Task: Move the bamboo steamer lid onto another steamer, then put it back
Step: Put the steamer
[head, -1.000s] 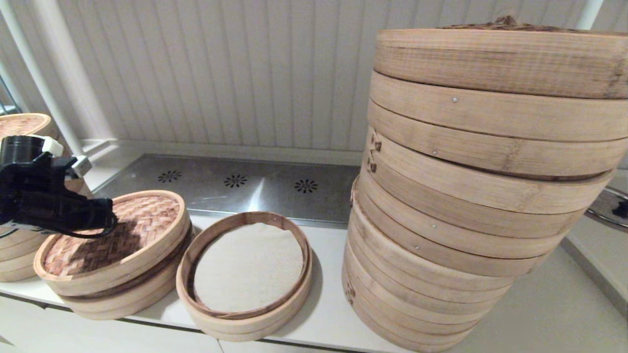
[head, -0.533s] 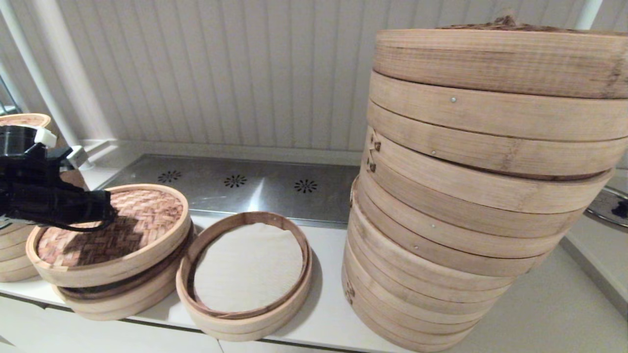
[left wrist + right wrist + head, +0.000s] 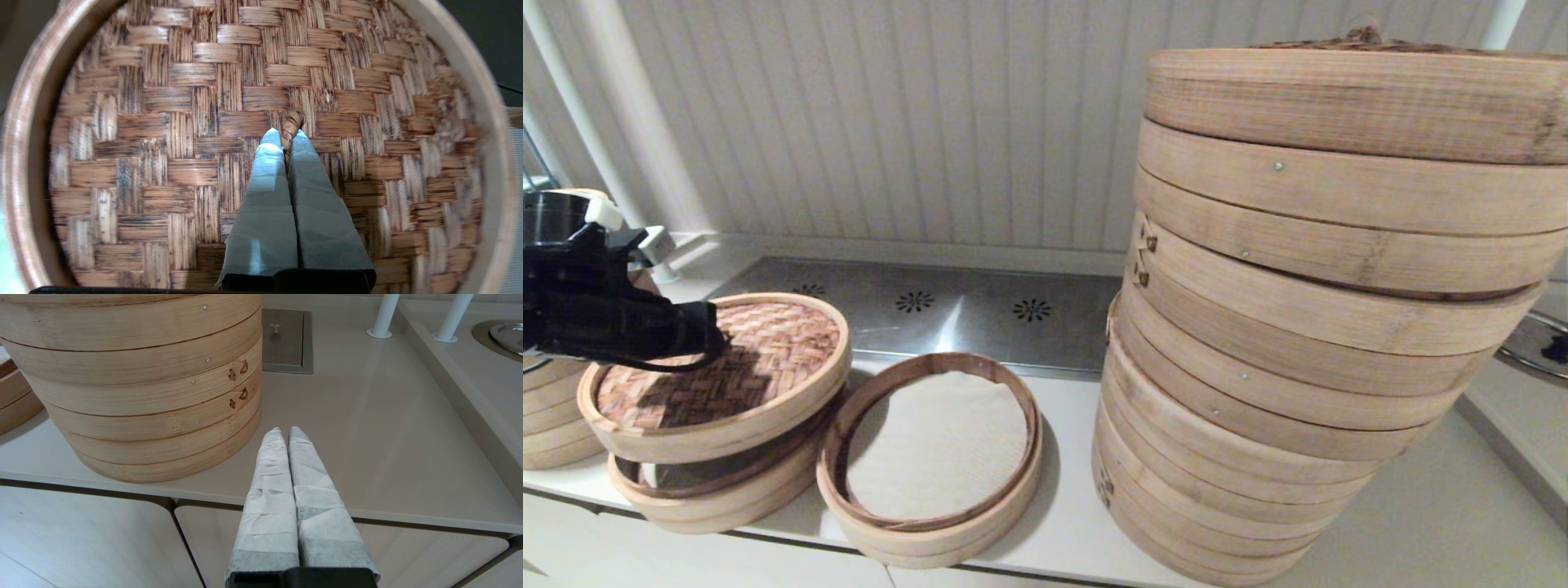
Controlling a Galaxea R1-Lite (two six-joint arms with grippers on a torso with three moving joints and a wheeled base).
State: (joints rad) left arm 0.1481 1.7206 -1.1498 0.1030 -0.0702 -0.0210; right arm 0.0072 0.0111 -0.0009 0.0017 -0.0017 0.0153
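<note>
Head view — bamboo steamer lid: held lifted and tilted at the near left, above a small open basket whose interior is partly exposed beneath it; a gap is seen between lid and basket.
Head view — left gripper: set over the woven top of the lid, reaching in from the left edge.
Head view — another steamer: placed just right of the open basket on the white counter; a pale liner sheet is laid inside.
Head view — huge stacked baskets: stood at the right, topped by a large lid.
Head view — medium stack: partly seen at the far left edge, behind the arm.
Head view — metal panel: set into the counter behind the small baskets, before the ribbed wall.

Left wrist view — left gripper: fingers pressed together, pinched on the lid's centre loop.
Left wrist view — bamboo steamer lid: reddish-brown herringbone top ringed by a pale rim.

Right wrist view — right gripper: fingers closed together, nothing held; positioned off the near counter edge, right of the huge stacked baskets.
</note>
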